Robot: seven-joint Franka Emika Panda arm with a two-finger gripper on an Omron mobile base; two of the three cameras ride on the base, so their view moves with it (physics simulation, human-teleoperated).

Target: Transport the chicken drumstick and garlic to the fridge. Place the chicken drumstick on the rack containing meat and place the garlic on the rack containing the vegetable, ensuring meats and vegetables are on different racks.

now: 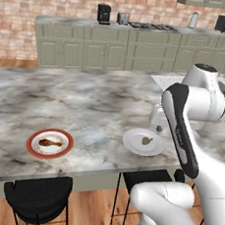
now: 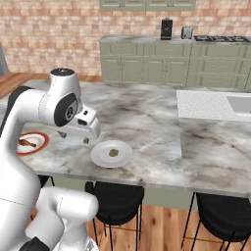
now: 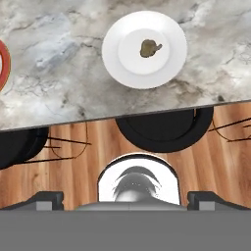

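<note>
At the near edge of the marble table [image 1: 100, 108], the hand [image 2: 78, 128] hangs above the surface, holding nothing as far as I can see; whether its fingers are spread or closed, I cannot tell. Just beyond it the garlic [image 3: 149, 47] lies on a white plate [image 3: 117, 59]. Further left, the chicken drumstick [image 1: 49, 142] rests on a red-rimmed plate [image 1: 32, 142]. Nothing seems picked up yet; the next move likely calls for lowering onto one item and gripping it.

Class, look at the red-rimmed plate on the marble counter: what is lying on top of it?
On the red-rimmed plate lies the chicken drumstick, orange-brown, alone on the white centre. In the right base view the arm covers part of that plate, so its left side is hidden there.
</note>
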